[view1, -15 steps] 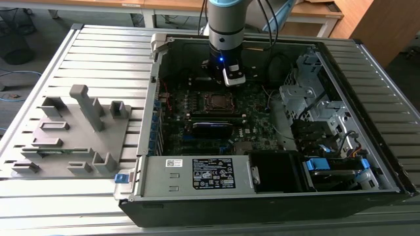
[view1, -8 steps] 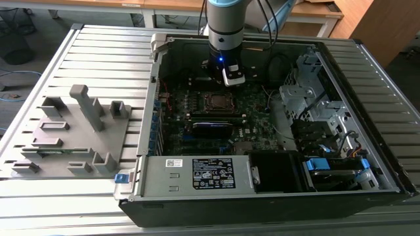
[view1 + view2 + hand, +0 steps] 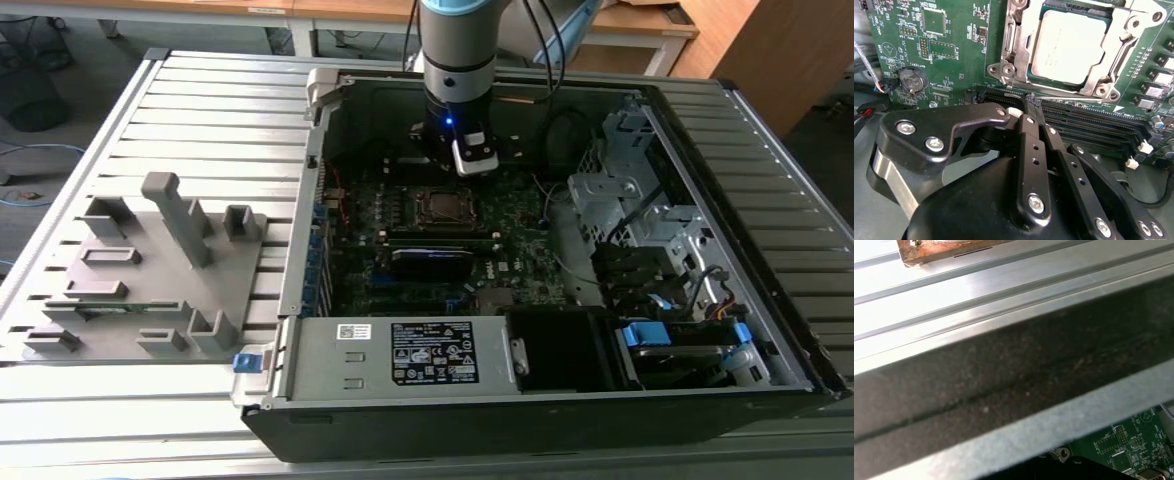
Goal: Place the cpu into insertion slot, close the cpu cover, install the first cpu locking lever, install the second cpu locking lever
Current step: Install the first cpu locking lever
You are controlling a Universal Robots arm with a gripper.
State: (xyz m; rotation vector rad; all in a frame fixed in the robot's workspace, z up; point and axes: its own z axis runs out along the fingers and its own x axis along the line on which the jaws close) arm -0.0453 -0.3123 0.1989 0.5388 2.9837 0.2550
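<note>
Hovering over the far part of the open computer case (image 3: 747,390), the gripper (image 3: 1026,107) had its fingers (image 3: 1030,150) pressed together, holding nothing. The cpu (image 3: 1069,47) sat in the insertion slot (image 3: 439,205), apparently with the cpu cover (image 3: 1114,60) closed around it.

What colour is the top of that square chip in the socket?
Dull silver-grey; the cpu shows best in the second wrist view.

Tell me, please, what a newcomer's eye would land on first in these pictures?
Probably the open computer case on the slatted metal table, with the arm reaching down into it and its gripper hanging just above the insertion slot on the green motherboard. In the second wrist view, the silver-topped cpu already sits in the socket, framed by the cpu cover, beyond the gripper's black linkages.
</note>
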